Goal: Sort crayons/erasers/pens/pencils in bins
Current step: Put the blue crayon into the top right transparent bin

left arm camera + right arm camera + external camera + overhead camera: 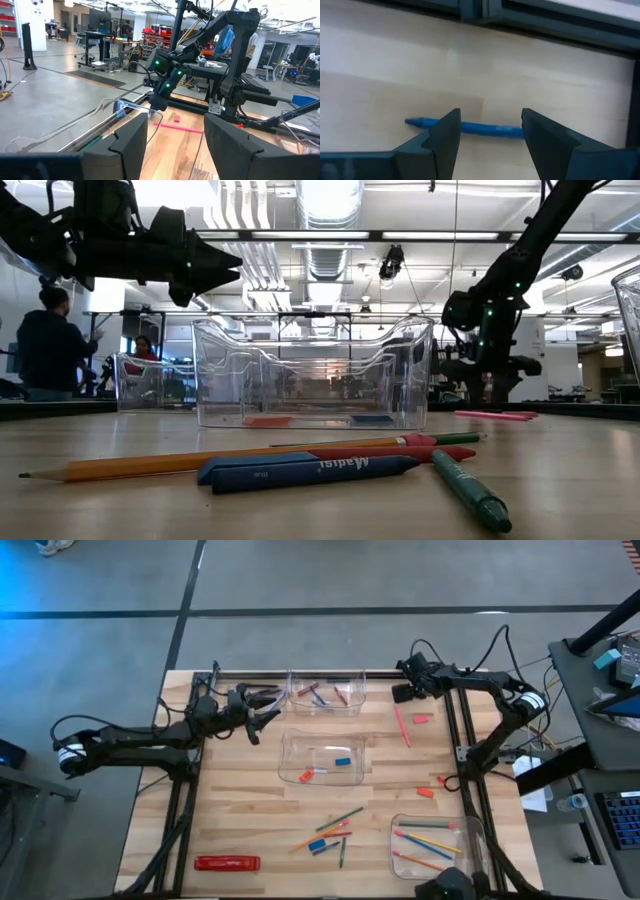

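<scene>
Left gripper (pixel 262 706): fingers apart, nothing between them; held above the table's far-left part, just left of the far bin (pixel 326 692). Left wrist view shows that bin's clear rim close by its fingertips.
Right gripper (pixel 400 692): fingers apart, near the table's far edge, just right of the far bin. Right wrist view shows a blue crayon (pixel 470 127) lying flat on the wood between the two fingers; contact cannot be told.
Far bin: against the far edge; holds several short red and blue sticks.
Centre bin (pixel 322 757): mid-table; a blue eraser (pixel 343 761) and a small red piece inside. Bare wood on all four sides.
Near-right bin (pixel 437 845): at the near-right corner, holds pencils, orange, yellow and pink.
Loose sticks (pixel 328 832): cluster between centre bin and near edge; orange, green, red and blue, some crossing.
Pink pencil (pixel 402 727): on the wood right of the far bin, with a small pink eraser (pixel 421 720) just beside it.
Red flat pack (pixel 227 863): near-left, close to the near edge.
Open room: left half of the table (pixel 230 805) is mostly bare.
</scene>
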